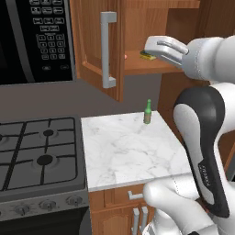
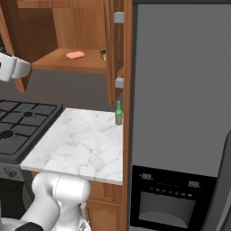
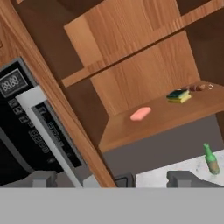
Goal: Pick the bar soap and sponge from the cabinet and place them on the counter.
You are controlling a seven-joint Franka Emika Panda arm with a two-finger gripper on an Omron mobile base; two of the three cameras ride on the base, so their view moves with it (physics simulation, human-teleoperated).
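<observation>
So in the hand view, the open cabinet (image 3: pixel 144 74) shelf is the anchor: bar soap (image 3: pixel 140 113) lies toward its left, sponge (image 3: pixel 179 96) further right near the back. Counter (image 3: pixel 183 171) sits below with a green bottle (image 3: pixel 211 160). Gripper (image 3: pixel 113 179) jaws spread wide, holding nothing.

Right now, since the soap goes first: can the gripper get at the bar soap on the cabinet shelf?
Probably yes. The cabinet door is open, the bar soap lies bare set back from the shelf's front edge, and the open gripper faces it unobstructed.
</observation>
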